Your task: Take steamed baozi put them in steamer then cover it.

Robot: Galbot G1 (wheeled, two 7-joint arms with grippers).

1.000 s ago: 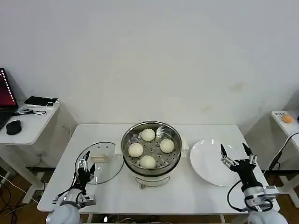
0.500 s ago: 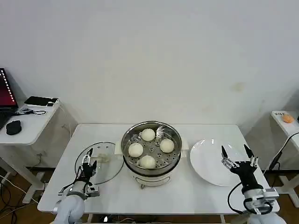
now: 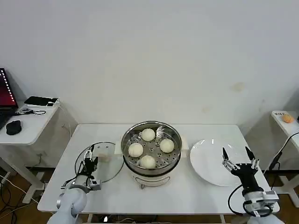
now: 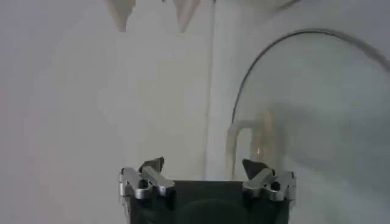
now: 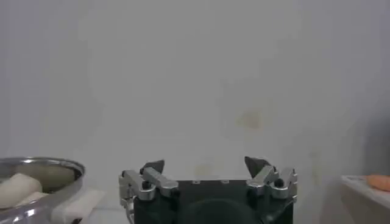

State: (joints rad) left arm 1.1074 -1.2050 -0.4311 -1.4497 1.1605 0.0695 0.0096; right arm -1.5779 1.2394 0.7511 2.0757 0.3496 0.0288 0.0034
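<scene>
The steamer [image 3: 151,169] stands mid-table, a shiny steel pot with several cream-white baozi [image 3: 148,134] on its perforated tray. The cover [image 3: 111,169], a clear glass lid with a cream bar handle [image 3: 103,157], lies flat on the table left of the pot. My left gripper [image 3: 89,157] hovers open over the lid's left part, just short of the handle. In the left wrist view the handle [image 4: 247,143] lies just beyond my open left gripper [image 4: 203,167]. My right gripper [image 3: 239,157] stands open and empty at the near right edge of the white plate [image 3: 208,161]. The right wrist view shows the right gripper [image 5: 204,164] and the steamer's rim [image 5: 42,167].
A white side table [image 3: 28,126] at the far left carries a laptop, a mouse and a black device. Another small table [image 3: 285,119] with an orange item stands at the far right. A white wall runs behind the table.
My left gripper has moved forward over the lid toward its handle. My right gripper has sunk slightly toward the near edge, still open.
</scene>
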